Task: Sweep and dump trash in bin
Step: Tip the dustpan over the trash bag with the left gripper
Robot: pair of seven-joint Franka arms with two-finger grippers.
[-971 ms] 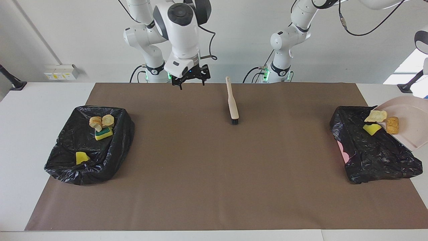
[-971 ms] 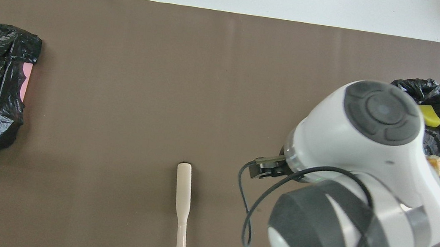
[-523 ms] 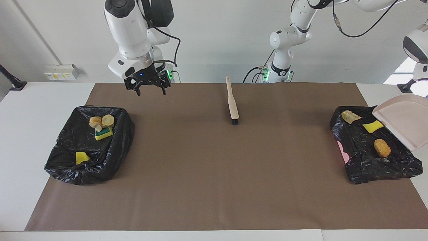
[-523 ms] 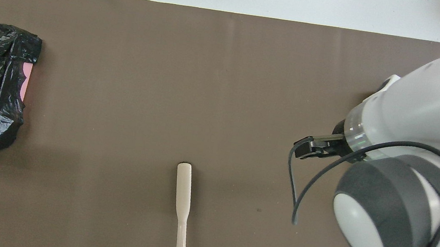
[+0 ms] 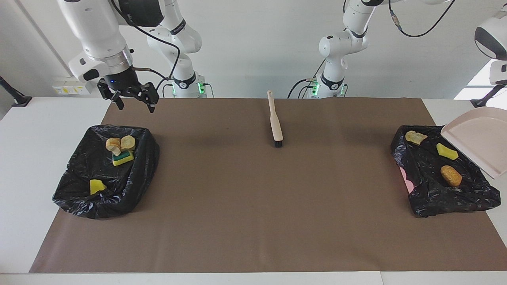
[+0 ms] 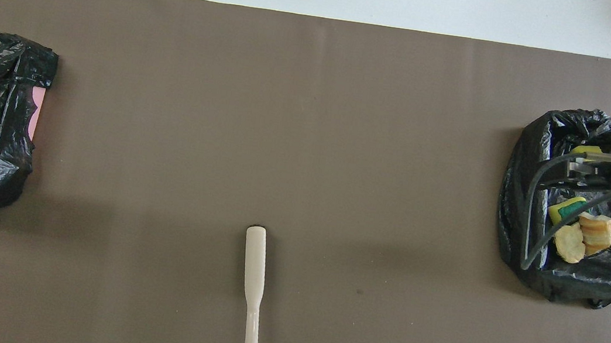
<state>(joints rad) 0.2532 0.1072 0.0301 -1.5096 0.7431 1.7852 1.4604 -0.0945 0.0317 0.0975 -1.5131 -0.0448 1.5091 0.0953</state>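
While the brush (image 5: 275, 122) is lying alone in the middle of the brown paper (image 5: 253, 221), close to the robots' edge with its dark bristles pointing away from them, all the trash is sitting in two black bag bins.

The right gripper (image 5: 135, 107) is hanging up in the air over the first bin (image 5: 130, 186), at the right arm's end of the table. Its fingers are spread wide apart and are holding nothing. In this bin two tan lumps (image 5: 120, 144) are resting on a green and yellow sponge (image 5: 122, 158). A yellow chunk (image 5: 97, 186) is lying apart from them, farther from the robots.

The second bin (image 5: 435, 198) is sitting at the left arm's end of the table. A pale crumbly lump (image 5: 415, 137), a yellow sponge bit (image 5: 446, 151) and a brown bread lump (image 5: 450, 175) are lying inside it, spread apart from each other.

The pink dustpan (image 5: 481, 138) is tilting in the air just beside this bin's edge, and nothing is lying on it. The left gripper is hiding past the edge of both views. Its fingers are partly open, but I cannot tell what they are gripping.
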